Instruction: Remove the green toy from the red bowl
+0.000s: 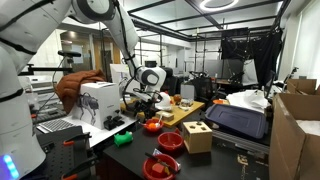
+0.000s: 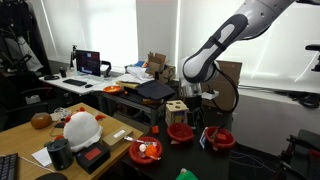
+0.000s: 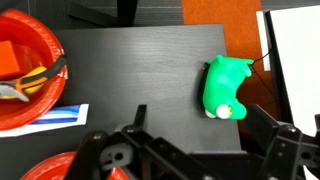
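In the wrist view the green toy (image 3: pixel 226 88) lies on the black tabletop (image 3: pixel 140 70), outside any bowl, close to the table's right edge. My gripper (image 3: pixel 200 140) is open and empty. Its dark fingers frame the bottom of the view, and the toy lies just beyond them, nearer the right finger. A red bowl rim (image 3: pixel 52 168) shows at the bottom left, well apart from the toy. In both exterior views the glossy red bowl (image 1: pixel 170 141) (image 2: pixel 182 131) sits beside the wooden cube box (image 1: pixel 197 137), and the gripper (image 1: pixel 150 100) (image 2: pixel 195 100) hovers above the table.
A wide red dish (image 3: pixel 45 45) holding orange and yellow items sits at the top left of the wrist view, with a blue-striped card (image 3: pixel 55 117) below it. A red-orange dish with an orange item (image 2: pixel 146 150) and another red dish (image 2: pixel 220 139) stand nearby.
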